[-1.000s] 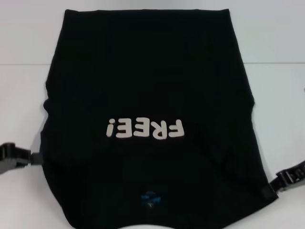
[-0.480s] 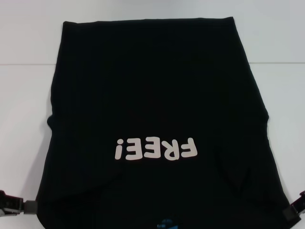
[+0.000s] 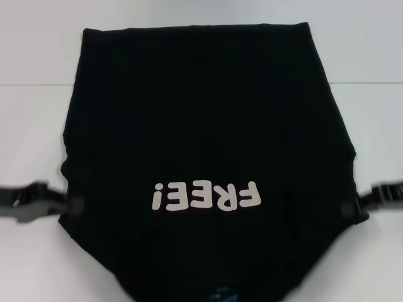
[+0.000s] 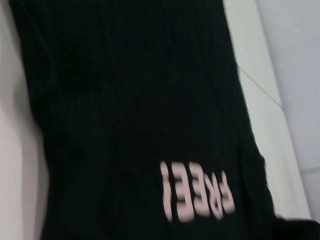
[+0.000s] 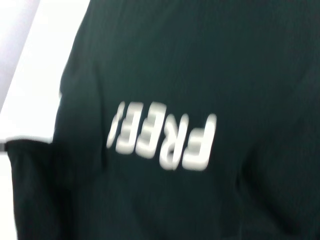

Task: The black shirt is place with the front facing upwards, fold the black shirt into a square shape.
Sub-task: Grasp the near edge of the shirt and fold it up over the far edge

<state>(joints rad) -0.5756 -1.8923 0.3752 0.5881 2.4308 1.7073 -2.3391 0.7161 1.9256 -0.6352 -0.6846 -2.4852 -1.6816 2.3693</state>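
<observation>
The black shirt (image 3: 201, 113) lies front up on the white table, with its off-white "FREE!" lettering (image 3: 206, 196) near me and a bit of the blue neck label (image 3: 221, 294) at the near edge. My left gripper (image 3: 74, 206) is shut on the shirt's left edge, level with the lettering. My right gripper (image 3: 349, 209) is shut on the right edge at the same height. The near part of the shirt narrows between them. The shirt (image 4: 135, 100) fills the left wrist view and also the right wrist view (image 5: 200, 60); neither shows its own fingers.
The white table (image 3: 38, 126) shows on both sides of the shirt and beyond its far edge. A thin seam (image 3: 31, 84) runs across the table behind the shirt's far half.
Both grippers first dropped toward the near edge, drawing the shirt toward me. They have now moved away from me along its sides to the height of the lettering, and the near corners have drawn in.
</observation>
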